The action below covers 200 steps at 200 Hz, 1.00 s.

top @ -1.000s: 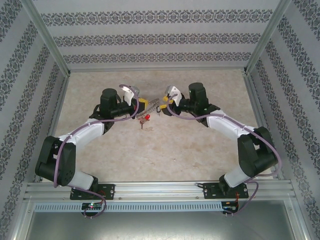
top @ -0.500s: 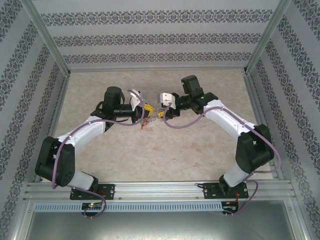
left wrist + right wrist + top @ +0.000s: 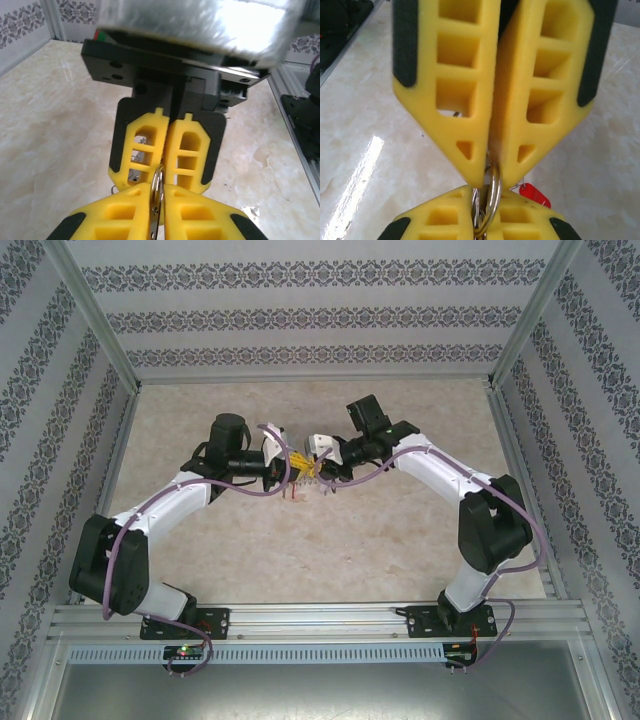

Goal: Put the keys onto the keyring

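A beige, marble-patterned tabletop point(image 3: 330, 560) (glossy, with light reflected) is seen; the small red-headed metal key point(image 3: 535, 195) does not rest there.

Shiny metal keyring point(image 3: 493, 192), glossy marble-look table point(image 3: 365, 150)

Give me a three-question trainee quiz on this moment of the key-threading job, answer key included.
1. True or false: the left gripper, with its yellow ribbed fingers, gapes wide open.
2. The left gripper and the right gripper both pinch: A) the thin silvery metal keyring; B) a wooden spoon; C) a blue cloth.
3. Fill in: in the right wrist view, the small key has a flat plastic head coloured ___.
Key: 1 false; 2 A; 3 red.
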Each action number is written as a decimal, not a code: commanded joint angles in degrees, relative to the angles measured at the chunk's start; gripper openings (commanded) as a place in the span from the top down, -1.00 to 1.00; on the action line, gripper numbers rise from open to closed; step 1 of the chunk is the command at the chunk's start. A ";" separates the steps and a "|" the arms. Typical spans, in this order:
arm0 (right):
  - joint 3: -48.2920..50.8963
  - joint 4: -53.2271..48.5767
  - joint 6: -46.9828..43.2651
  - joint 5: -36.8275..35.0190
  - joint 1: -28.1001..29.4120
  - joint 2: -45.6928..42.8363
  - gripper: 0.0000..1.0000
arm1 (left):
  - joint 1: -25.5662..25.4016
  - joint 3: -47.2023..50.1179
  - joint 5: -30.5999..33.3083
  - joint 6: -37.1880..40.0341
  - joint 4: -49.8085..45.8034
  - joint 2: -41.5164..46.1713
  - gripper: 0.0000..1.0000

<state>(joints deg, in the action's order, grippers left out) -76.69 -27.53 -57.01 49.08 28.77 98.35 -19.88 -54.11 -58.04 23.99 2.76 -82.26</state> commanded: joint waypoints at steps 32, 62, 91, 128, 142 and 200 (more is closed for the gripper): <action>5.27 3.60 -7.80 -1.29 0.71 -7.05 1.00 | -0.01 -4.77 -6.02 15.57 -16.28 4.34 0.34; 6.76 4.81 -10.56 -3.02 1.08 -9.71 1.00 | -0.03 -4.85 -5.69 16.00 -16.65 3.64 0.15; 7.60 6.22 -10.36 -2.96 1.17 -11.48 1.00 | -0.17 -4.60 -3.01 12.67 -13.37 2.49 0.11; 8.34 9.73 -7.06 -1.92 1.29 -11.89 1.00 | -1.77 -4.30 -2.53 10.11 -9.44 1.25 0.02; 8.22 10.12 -6.72 -1.62 1.45 -11.52 1.00 | -2.33 -3.76 -2.34 8.98 -7.44 1.11 0.02; 7.96 11.18 -5.19 -0.61 1.92 -10.54 1.00 | -3.59 -2.55 -1.02 8.27 -3.05 1.94 0.30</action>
<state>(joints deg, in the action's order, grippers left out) -68.82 -19.75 -63.31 45.30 29.91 87.90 -22.46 -57.49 -58.54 32.18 -3.62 -80.68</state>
